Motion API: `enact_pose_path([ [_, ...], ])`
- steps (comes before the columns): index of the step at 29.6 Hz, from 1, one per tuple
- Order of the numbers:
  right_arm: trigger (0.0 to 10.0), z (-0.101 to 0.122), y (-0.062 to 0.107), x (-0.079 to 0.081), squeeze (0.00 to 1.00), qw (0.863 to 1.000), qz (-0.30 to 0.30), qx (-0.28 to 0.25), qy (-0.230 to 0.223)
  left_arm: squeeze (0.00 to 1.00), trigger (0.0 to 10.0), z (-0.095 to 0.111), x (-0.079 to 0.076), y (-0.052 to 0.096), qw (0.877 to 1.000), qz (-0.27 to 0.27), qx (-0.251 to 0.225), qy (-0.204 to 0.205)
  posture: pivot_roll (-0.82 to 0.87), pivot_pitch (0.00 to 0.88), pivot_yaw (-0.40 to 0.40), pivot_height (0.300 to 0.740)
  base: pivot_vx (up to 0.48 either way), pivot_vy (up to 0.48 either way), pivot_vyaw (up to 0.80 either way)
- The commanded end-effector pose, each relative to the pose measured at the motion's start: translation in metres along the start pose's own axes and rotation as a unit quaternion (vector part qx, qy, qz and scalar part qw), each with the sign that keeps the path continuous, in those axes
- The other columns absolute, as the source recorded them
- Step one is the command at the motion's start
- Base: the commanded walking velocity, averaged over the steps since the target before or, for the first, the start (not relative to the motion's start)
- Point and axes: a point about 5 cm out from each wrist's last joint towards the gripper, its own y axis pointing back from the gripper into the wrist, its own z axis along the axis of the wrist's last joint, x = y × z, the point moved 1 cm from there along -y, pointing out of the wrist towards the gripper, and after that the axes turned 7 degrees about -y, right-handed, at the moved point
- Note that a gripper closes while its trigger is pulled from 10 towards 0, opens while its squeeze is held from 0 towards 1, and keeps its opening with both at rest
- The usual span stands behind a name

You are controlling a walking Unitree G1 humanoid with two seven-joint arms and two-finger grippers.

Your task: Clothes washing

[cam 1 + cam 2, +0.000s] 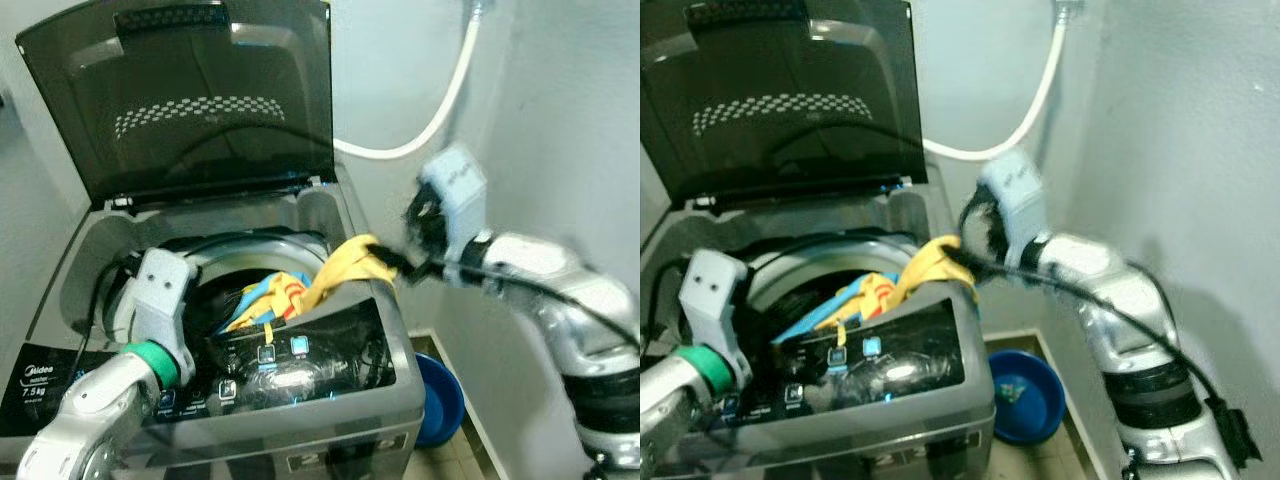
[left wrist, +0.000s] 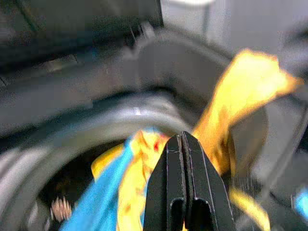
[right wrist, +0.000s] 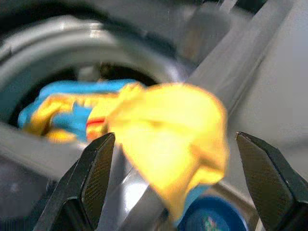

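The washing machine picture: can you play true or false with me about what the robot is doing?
1. The washing machine has its lid up. True.
2. The yellow cloth lies fully inside the drum. False: part hangs over the machine's right rim.
3. The right gripper is open by the cloth. True.
4. The left gripper is wide open. False: its fingers are together.
5. A red bucket stands on the floor. False: it is a blue basin.

Left wrist view motion-blurred, drum rim point(image 2: 96, 120) smeared, yellow-and-blue garment point(image 2: 144, 159) without legible print, blue basin point(image 1: 440, 400) partly hidden behind washing machine point(image 1: 300, 440), control-panel labels too small to read, hose point(image 1: 440, 110) cut off at top edge.
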Motion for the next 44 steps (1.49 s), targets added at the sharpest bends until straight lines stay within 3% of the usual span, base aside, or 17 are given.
enact_pose_path([
  [1,10.0,-0.007,-0.006,0.007,1.0,1.0,-0.005,0.002,0.025,0.0,10.0,0.005,0.009,0.002,0.999,0.029,-0.016,-0.008,0.05,0.035,0.13,0.74,0.0,0.0,0.0],
  [8,10.0,-0.026,-0.022,0.015,1.0,0.998,-0.021,0.023,0.047,0.0,10.0,0.005,0.017,0.005,0.998,0.053,-0.009,-0.031,0.06,0.028,0.11,0.74,0.0,0.0,0.0],
  [16,10.0,-0.027,-0.034,0.018,1.0,0.995,-0.068,0.017,0.065,0.0,10.0,0.002,0.014,0.009,0.998,0.051,-0.009,-0.03,0.07,0.026,0.097,0.74,0.0,0.0,0.0],
  [17,10.0,-0.031,-0.036,0.022,0.83,0.996,-0.062,0.037,0.061,0.0,10.0,0.0,0.013,0.009,0.999,0.047,-0.009,-0.027,0.07,0.026,0.097,0.74,0.0,0.0,0.0],
  [19,10.0,-0.034,-0.037,0.025,0.83,0.996,-0.055,0.053,0.054,0.0,10.0,-0.001,0.012,0.008,0.999,0.043,-0.007,-0.024,0.07,0.026,0.097,0.74,0.0,0.0,0.0],
  [20,10.0,-0.036,-0.038,0.026,0.49,0.996,-0.051,0.057,0.051,0.0,10.0,-0.001,0.012,0.008,0.999,0.042,-0.006,-0.024,0.07,0.029,0.1,0.74,0.0,0.0,0.0],
  [21,10.0,-0.036,-0.038,0.026,0.49,0.996,-0.051,0.057,0.051,0.0,10.0,-0.001,0.012,0.008,0.999,0.042,-0.006,-0.024,0.07,0.029,0.1,0.74,0.0,0.0,0.0],
  [22,10.0,-0.038,-0.038,0.028,0.0,0.996,-0.046,0.063,0.047,0.0,10.0,-0.003,0.01,0.008,0.999,0.039,-0.001,-0.025,0.07,0.03,0.101,0.74,0.0,0.0,0.0],
  [23,3.3,-0.04,-0.038,0.029,0.0,0.996,-0.042,0.067,0.04,0.0,10.0,-0.005,0.009,0.008,0.999,0.035,0.006,-0.025,0.07,0.03,0.101,0.74,0.0,0.0,0.0],
  [24,1.2,-0.042,-0.038,0.031,0.0,0.996,-0.039,0.07,0.033,0.0,10.0,-0.008,0.007,0.008,0.999,0.031,0.014,-0.026,0.07,0.03,0.101,0.74,0.0,0.0,0.0],
  [25,0.0,-0.043,-0.039,0.032,0.0,0.996,-0.035,0.071,0.027,0.0,10.0,-0.011,0.006,0.008,0.999,0.028,0.021,-0.028,0.07,0.03,0.101,0.74,0.0,0.0,0.0],
  [33,0.0,-0.042,-0.041,0.037,0.0,0.998,-0.016,0.065,-0.009,0.0,10.0,-0.015,0.004,0.009,0.999,0.021,0.032,-0.031,0.06,0.031,0.103,0.74,0.0,0.0,0.0],
  [34,0.0,-0.038,-0.042,0.04,0.0,0.998,-0.006,0.053,-0.036,0.0,10.0,-0.016,0.004,0.009,0.999,0.021,0.032,-0.031,0.06,0.031,0.101,0.74,0.0,0.0,0.0],
  [44,0.0,-0.024,-0.046,0.048,0.0,0.994,0.011,0.008,-0.105,0.0,10.0,-0.017,0.005,0.009,0.999,0.023,0.034,-0.033,0.07,0.032,0.099,0.74,0.0,0.0,0.0],
])
